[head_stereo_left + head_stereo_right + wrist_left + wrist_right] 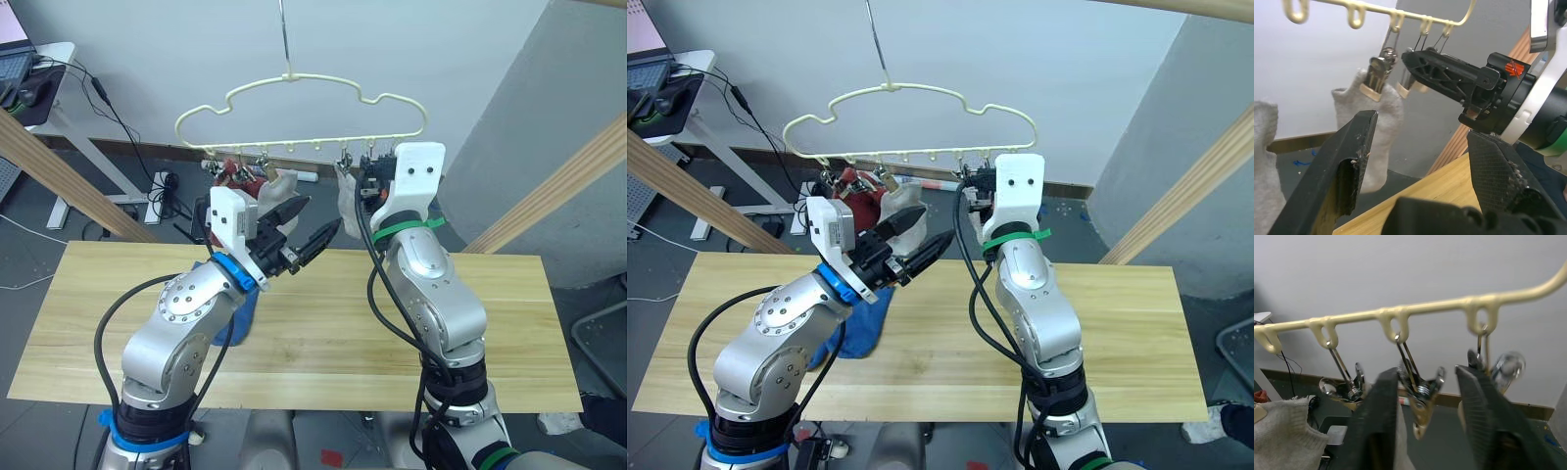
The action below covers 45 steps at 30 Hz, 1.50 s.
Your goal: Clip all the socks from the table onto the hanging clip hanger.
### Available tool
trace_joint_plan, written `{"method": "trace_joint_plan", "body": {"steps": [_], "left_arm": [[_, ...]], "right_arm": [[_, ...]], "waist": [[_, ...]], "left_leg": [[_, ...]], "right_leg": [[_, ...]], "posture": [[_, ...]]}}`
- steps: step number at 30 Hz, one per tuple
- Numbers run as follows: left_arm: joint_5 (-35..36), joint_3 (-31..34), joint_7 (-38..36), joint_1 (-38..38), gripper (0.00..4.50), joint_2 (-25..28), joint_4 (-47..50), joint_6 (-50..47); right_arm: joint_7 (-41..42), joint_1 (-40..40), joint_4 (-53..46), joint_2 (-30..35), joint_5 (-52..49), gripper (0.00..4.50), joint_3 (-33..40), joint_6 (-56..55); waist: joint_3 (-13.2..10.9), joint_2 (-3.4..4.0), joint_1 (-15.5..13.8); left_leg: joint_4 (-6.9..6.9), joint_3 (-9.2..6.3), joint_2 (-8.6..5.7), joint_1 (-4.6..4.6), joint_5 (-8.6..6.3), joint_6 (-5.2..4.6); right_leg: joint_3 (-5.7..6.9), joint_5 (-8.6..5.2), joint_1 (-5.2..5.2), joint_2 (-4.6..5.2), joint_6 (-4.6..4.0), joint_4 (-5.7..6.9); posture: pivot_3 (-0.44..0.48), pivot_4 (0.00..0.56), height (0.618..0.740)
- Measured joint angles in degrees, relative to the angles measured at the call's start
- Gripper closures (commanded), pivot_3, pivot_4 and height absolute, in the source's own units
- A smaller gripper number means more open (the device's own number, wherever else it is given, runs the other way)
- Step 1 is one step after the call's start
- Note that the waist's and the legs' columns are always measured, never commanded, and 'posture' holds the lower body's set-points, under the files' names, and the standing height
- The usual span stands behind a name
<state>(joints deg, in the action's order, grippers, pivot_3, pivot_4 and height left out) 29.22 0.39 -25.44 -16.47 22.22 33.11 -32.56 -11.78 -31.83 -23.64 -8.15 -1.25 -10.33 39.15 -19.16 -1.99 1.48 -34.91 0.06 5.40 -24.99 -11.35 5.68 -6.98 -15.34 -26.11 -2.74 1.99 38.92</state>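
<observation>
Two arms were raised over the bench [509, 323], both reaching up toward the clip hanger [294, 108], which hung by its thin hook above the far edge. The left gripper [299, 233] had its jaws spread wide and empty, its black fingers [1347, 161] pointing across toward the right arm. The right gripper [1437, 401] was lifted to the hanger's row of clips, its jaws parted on either side of one metal clip [1418, 387] without visibly pinching it. Already hanging there was a light grey sock [1376, 132], held by a clip next to that one, and a second pale sock [281, 184] with a rust red sock [231, 176] beside it, further toward the hanger's left end; I could not tell exactly how many hung in that bunch. Down on the bench, a blue sock [862, 328] lay crumpled just beneath the left arm, partly hidden by it. Wooden poles [549, 196] slanted up on either side of the bench.
</observation>
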Motion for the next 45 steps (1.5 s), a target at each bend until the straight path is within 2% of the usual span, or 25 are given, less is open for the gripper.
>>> {"method": "trace_joint_plan", "body": {"steps": [1,14,17,22,39,42,45], "left_arm": [[0.0,0.0,0.0,0.0,1.19,0.0,0.0,0.0],[0.0,0.0,0.1,0.0,1.19,0.0,0.0,0.0],[0.0,0.0,0.1,0.0,1.19,0.0,0.0,0.0],[0.0,0.0,0.9,0.0,1.19,0.0,0.2,-0.1],[-0.1,0.0,1.2,0.4,1.19,-0.1,0.9,-0.6],[-0.1,-0.1,1.2,0.4,1.19,-0.1,0.9,-0.6],[-0.1,-0.1,1.2,0.4,1.19,-0.1,0.8,-0.6]], "right_arm": [[0.0,0.1,0.0,0.0,0.0,1.39,0.0,0.0],[-0.7,0.5,0.0,-0.1,-0.3,1.39,-0.1,-0.1],[-0.8,0.5,0.1,-0.1,-0.4,1.99,-0.2,-0.5],[-0.8,0.5,0.4,-0.1,-0.6,3.74,-0.2,-1.1],[-0.7,0.5,2.4,-0.1,-1.9,3.74,-0.7,-3.5],[-0.7,0.5,2.4,-0.1,-1.7,3.16,-0.9,-3.5],[-0.6,0.5,2.4,-0.1,-1.7,2.18,-1.1,-3.5]], "waist": [[0.0,0.00,0.0],[0.0,0.00,0.0],[0.0,0.00,0.0],[0.0,0.00,0.0],[0.0,0.00,-0.1],[0.0,0.00,-0.1],[0.0,0.00,-0.1]], "left_leg": [[0.00,0.00,0.00,0.00,0.00,0.00],[0.00,0.00,0.00,-0.01,0.00,0.00],[0.00,0.00,0.00,-0.01,0.00,0.00],[0.00,0.00,0.00,-0.01,0.00,0.00],[0.00,-0.01,0.00,-0.01,0.00,0.00],[0.00,-0.02,0.00,-0.01,0.00,0.00],[0.00,-0.02,0.00,-0.01,0.00,0.00]], "right_leg": [[0.00,0.00,0.00,0.00,0.00,0.00],[0.00,0.00,0.00,0.00,0.00,0.00],[0.00,0.00,0.00,0.00,0.00,0.00],[0.01,0.00,0.00,0.00,0.00,0.00],[0.01,0.00,0.00,0.00,-0.01,0.01],[0.02,0.00,0.00,0.00,0.00,0.01],[0.02,0.00,0.00,0.00,-0.01,0.01]], "posture": [[0.100,0.342,0.740],[0.107,0.344,0.740],[0.111,0.345,0.740],[0.115,0.343,0.740],[0.116,0.341,0.740],[0.115,0.341,0.740],[0.115,0.341,0.740]]}}
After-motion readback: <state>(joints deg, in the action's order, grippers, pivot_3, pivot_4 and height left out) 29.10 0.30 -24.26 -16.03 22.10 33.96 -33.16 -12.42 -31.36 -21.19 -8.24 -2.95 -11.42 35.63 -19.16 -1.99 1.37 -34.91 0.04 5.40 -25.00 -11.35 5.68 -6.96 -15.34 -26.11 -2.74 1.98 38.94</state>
